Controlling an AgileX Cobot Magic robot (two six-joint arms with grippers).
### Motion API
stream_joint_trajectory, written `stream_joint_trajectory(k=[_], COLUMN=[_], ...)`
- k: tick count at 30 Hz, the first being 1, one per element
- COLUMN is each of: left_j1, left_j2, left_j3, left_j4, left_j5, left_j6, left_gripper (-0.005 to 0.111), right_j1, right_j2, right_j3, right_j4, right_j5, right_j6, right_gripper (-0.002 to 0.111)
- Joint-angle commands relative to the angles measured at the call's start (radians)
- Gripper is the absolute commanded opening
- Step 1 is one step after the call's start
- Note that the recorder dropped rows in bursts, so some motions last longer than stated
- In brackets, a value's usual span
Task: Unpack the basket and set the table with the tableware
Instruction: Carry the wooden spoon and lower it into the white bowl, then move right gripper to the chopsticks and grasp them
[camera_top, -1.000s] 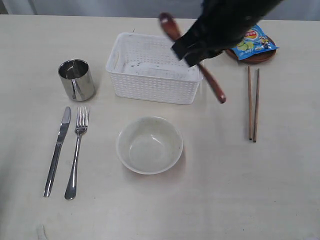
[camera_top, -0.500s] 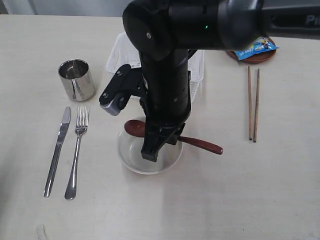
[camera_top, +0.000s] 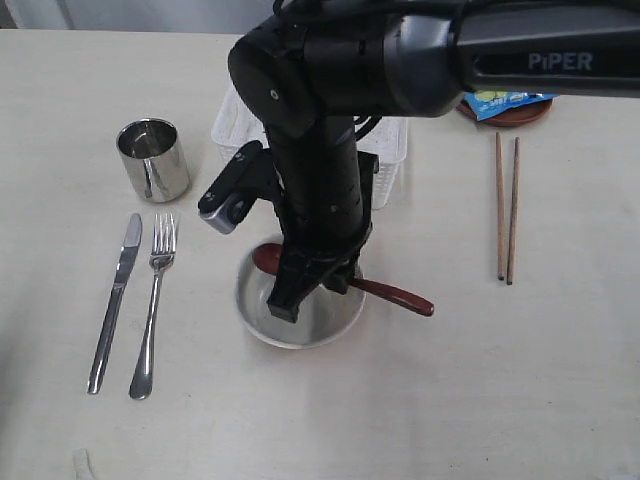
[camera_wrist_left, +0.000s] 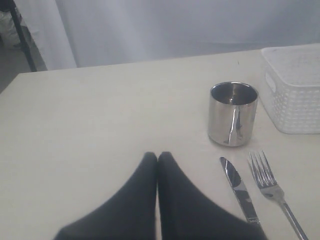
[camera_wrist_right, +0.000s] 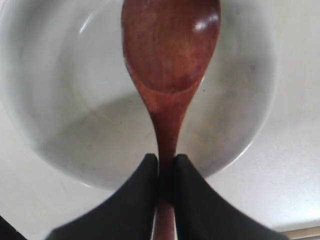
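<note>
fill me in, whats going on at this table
The right gripper is clamped on the handle of a dark red spoon. It holds the spoon's head over the off-white bowl, with the handle sticking out past the rim. The left gripper is shut and holds nothing, not far from the steel cup. Knife, fork and chopsticks already lie on the table. The white basket sits behind the arm.

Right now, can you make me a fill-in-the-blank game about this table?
The right gripper holds a dark red ____ over the bowl. The fork lies beside the ____. The left gripper is ____, holding nothing. The steel cup stands next to the white ____.
Missing words: spoon, knife, shut, basket.
</note>
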Motion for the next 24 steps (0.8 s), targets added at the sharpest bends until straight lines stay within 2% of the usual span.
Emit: stream_joint_trajectory(k=[1,4,10,16,19,24], left_j1=[-0.005,-0.005,-0.005,-0.005,-0.005,-0.005], left_j2=[-0.002,-0.002,-0.002,-0.002,-0.002,-0.002], left_j3=[0.002,0.002,0.002,0.002,0.002,0.002], left_j4=[0.003,0.003,0.003,0.003,0.003,0.003], left_j5=[-0.001,-0.001,-0.001,-0.001,-0.001,-0.001], left_j6=[-0.002,-0.002,-0.002,-0.002,-0.002,-0.002], left_gripper=[0.000,0.000,0.000,0.000,0.000,0.000], right_j1=[0.000,0.000,0.000,-0.014,-0.083,-0.296], right_j2=[-0.004,-0.004,-0.031,-0.125,-0.167,-0.190], right_j3=[-0.021,-0.021,-0.031,-0.053,-0.053,-0.053], right_j4=[-0.006,-0.008,-0.041,-0.217,-0.229,-0.228], right_j5=[0.000,0.000,0.000,0.000,0.000,0.000], right_j6=[0.022,0.044,0.069,0.176,0.223,0.337], right_gripper=[0.032,0.041,0.041,0.041,0.041,0.041])
